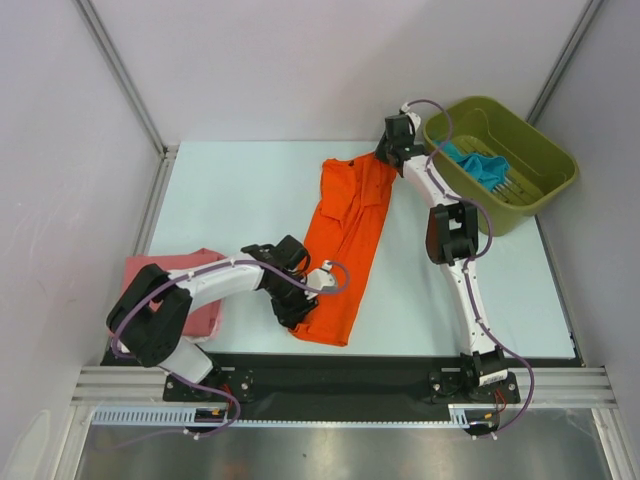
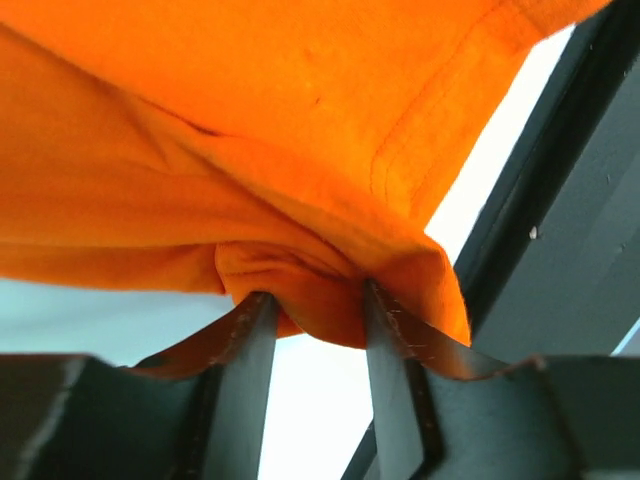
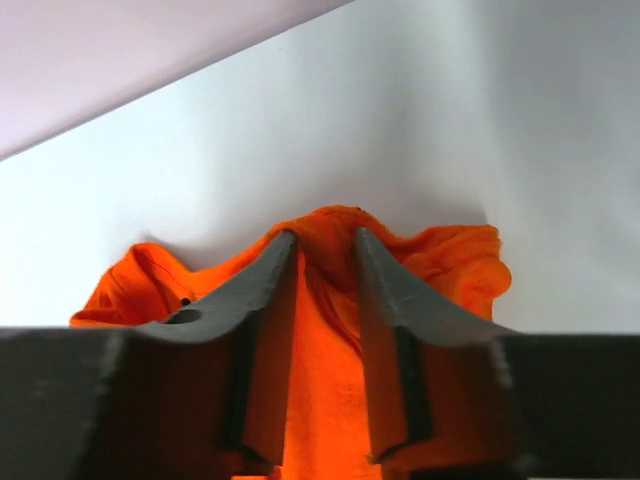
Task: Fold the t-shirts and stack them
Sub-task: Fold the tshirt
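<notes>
The bright orange t-shirt (image 1: 347, 245) lies as a long folded strip across the middle of the table. My left gripper (image 1: 297, 303) is opening on its near end, a bunch of orange cloth (image 2: 310, 290) between the fingers. My right gripper (image 1: 388, 152) is opening on its far end, with orange cloth (image 3: 325, 250) between the fingertips. A folded pink t-shirt (image 1: 190, 290) lies at the near left under my left arm. A teal-blue t-shirt (image 1: 482, 167) lies in the green bin. No white t-shirt is in view.
An olive-green bin (image 1: 505, 205) stands at the far right of the table. A black strip (image 1: 330, 358) runs along the table's near edge. Grey walls enclose the left, back and right sides.
</notes>
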`<state>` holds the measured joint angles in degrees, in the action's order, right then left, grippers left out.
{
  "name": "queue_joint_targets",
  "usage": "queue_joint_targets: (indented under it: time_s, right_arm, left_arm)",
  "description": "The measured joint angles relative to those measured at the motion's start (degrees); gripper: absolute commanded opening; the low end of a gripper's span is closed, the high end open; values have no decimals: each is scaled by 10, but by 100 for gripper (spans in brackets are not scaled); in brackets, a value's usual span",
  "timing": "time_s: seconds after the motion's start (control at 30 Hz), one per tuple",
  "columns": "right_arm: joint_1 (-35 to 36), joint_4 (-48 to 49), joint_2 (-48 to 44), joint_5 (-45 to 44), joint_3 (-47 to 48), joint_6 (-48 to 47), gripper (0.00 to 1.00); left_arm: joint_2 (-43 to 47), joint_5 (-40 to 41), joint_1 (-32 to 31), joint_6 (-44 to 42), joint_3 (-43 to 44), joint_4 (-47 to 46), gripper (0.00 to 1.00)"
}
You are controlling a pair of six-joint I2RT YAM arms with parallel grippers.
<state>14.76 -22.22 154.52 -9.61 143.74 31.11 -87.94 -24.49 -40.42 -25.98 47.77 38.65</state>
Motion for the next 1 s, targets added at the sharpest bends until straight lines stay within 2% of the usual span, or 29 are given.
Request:
queue_joint_targets:
  time_s: [0.13, 0.27, 0.4, 0.5, 0.53, 0.63, 0.93, 1.0]
  right_arm:
    - [0, 4, -2, 0, -2, -22, 42]
    - [-1, 6, -10, 2, -7, -36, 52]
    - [-1, -2, -23, 4, -9, -54, 54]
    - [0, -22, -54, 4, -30, -67, 55]
    - [2, -33, -76, 1, -48, -73, 55]
    - [11, -47, -171, -7, -143, -78, 55]
    - [88, -57, -565, -8, -587, -27, 52]
    - [114, -62, -598, 7, -655, -9, 51]
  left_arm:
    - [20, 10, 6, -11, 3, 24, 52]
    - [41, 28, 24, -19, 3, 44, 54]
    - [56, 38, 50, -25, 3, 59, 55]
    - [78, 44, 65, -35, 4, 75, 77]
    - [89, 44, 67, -41, 4, 82, 99]
    - [125, 39, 68, -55, 3, 102, 100]
    - [178, 64, 72, -55, 3, 97, 100]
    - [186, 77, 77, -48, 3, 87, 100]
